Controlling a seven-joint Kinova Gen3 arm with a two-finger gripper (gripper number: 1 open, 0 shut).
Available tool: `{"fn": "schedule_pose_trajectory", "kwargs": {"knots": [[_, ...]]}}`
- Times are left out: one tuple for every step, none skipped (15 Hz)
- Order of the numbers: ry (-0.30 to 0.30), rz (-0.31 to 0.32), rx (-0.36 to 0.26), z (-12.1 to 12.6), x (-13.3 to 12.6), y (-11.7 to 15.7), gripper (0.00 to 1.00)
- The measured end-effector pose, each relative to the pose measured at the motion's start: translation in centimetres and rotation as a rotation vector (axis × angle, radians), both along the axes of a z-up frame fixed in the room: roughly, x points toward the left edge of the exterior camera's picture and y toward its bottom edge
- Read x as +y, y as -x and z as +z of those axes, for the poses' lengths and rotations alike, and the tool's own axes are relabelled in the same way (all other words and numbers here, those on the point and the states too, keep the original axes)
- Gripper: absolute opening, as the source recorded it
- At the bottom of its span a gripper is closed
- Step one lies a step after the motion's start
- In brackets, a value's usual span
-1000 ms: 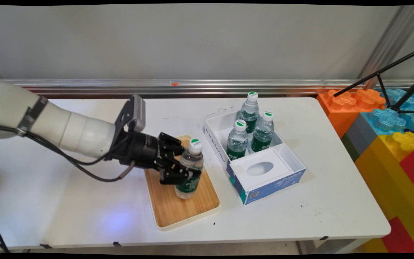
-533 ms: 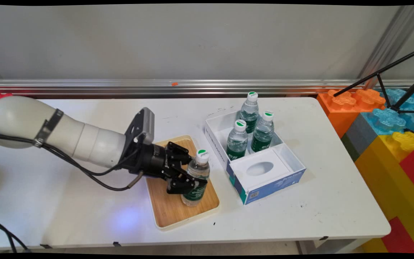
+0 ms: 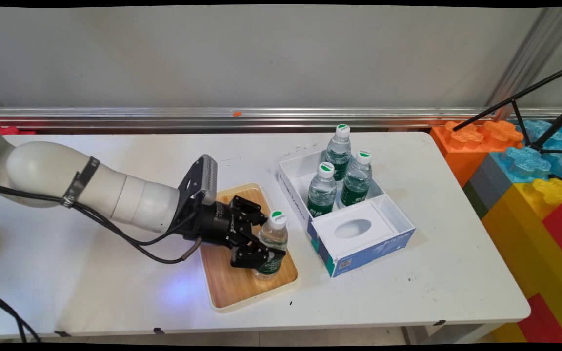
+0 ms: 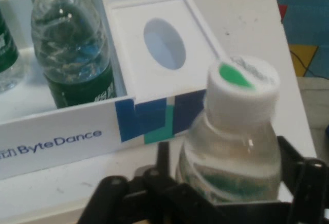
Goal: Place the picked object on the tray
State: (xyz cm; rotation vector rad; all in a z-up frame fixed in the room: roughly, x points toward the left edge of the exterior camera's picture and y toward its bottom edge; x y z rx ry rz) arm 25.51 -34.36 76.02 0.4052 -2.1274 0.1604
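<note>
My gripper (image 3: 261,248) is shut on a clear water bottle (image 3: 272,242) with a green label and a white cap, holding it upright at the right end of a wooden tray (image 3: 232,282). Its base is at or just above the tray's surface; I cannot tell whether it touches. In the hand view the same water bottle (image 4: 234,142) fills the lower right, with the black fingers (image 4: 303,183) on either side of it. Beyond it lies the white and blue box (image 4: 67,136).
A white and blue box (image 3: 359,253) to the tray's right holds three more bottles (image 3: 339,151) in its far half; its near half is a white insert with an oval hole (image 3: 352,228). Large coloured toy blocks (image 3: 530,195) and a black tripod stand past the table's right edge.
The gripper has carried the bottle to the right and down toward the near right part of the tray, staying shut on it.
</note>
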Motion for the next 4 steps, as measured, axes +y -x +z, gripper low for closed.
{"fn": "schedule_pose_trajectory", "kwargs": {"knots": [[0.002,-0.003,0.000,-0.07,-0.01,0.02,1.00],[0.005,-0.006,0.000,-0.15,0.00,0.03,1.00],[0.007,-0.008,0.000,-0.20,0.02,0.02,1.00],[0.004,-0.010,0.000,-0.26,0.05,0.02,1.00]]}}
